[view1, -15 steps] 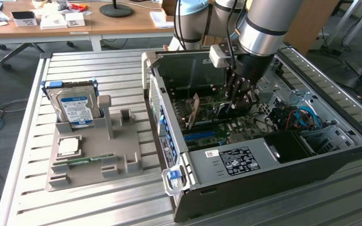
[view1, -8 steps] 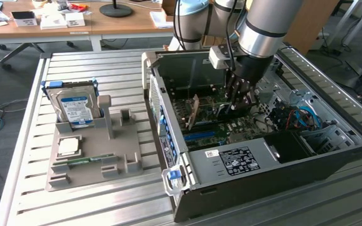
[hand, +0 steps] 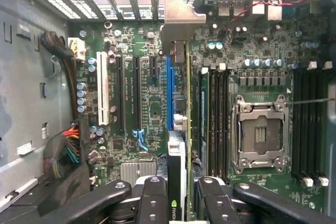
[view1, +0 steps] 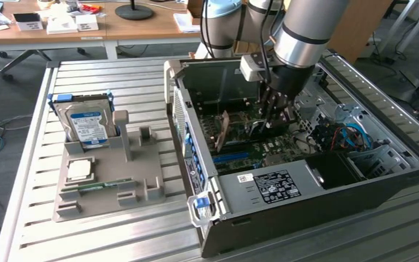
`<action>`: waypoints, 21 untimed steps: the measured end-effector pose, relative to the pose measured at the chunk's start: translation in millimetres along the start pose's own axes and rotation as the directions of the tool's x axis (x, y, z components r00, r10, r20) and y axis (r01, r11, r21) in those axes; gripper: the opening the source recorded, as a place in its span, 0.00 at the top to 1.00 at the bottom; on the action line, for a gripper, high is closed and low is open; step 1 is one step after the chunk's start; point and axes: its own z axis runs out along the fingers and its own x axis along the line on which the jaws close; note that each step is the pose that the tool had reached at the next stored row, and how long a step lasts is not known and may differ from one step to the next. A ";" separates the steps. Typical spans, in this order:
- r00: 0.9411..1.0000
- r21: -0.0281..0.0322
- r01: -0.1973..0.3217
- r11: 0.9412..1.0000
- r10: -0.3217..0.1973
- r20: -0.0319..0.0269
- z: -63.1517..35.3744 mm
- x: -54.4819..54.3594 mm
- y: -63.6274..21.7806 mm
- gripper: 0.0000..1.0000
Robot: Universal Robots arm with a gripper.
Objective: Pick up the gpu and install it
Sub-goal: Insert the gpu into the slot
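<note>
In the wrist view the gpu (hand: 177, 174) stands edge-on between my fingers, a logo showing on its near end. Its silver end bracket (hand: 181, 22) reaches the slotted rear wall of the case. My gripper (hand: 182, 196) is shut on the card's upper edge, one black finger (hand: 154, 198) on each side. The card runs along the blue slot (hand: 169, 90) on the green motherboard (hand: 147, 103); whether it touches the slot I cannot tell. In the exterior view my gripper (view1: 274, 121) reaches down into the open computer case (view1: 318, 202).
A bare processor socket (hand: 260, 135) and memory slots (hand: 310, 124) lie beside the card, and a cable bundle (hand: 65, 153) lies on the other side. On the slatted table a grey holder (view1: 111, 188) carries a hard drive (view1: 87, 124), a processor chip (view1: 78, 170) and a memory stick (view1: 96, 185).
</note>
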 end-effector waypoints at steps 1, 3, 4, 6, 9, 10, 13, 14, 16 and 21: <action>1.000 0.000 0.006 1.000 -0.006 0.000 0.2 0.0 0.0 0.73; 1.000 -0.001 0.010 1.000 -0.010 0.000 0.4 0.1 0.5 0.73; 1.000 -0.001 0.011 1.000 -0.011 0.000 0.6 0.1 1.2 0.73; 1.000 -0.001 0.011 1.000 -0.011 0.000 1.1 0.2 2.6 0.73; 1.000 -0.001 0.013 1.000 -0.013 -0.001 1.8 0.2 4.4 0.73; 1.000 0.000 0.013 1.000 -0.013 -0.001 2.5 0.2 4.9 0.73; 1.000 -0.001 0.014 1.000 -0.014 -0.001 7.0 0.5 6.8 0.73; 1.000 -0.001 0.014 1.000 -0.014 -0.001 8.7 0.6 7.4 0.73; 1.000 -0.001 0.015 1.000 -0.015 -0.001 11.8 0.8 8.4 0.73; 1.000 -0.001 0.016 1.000 -0.016 -0.002 14.4 1.2 10.6 0.73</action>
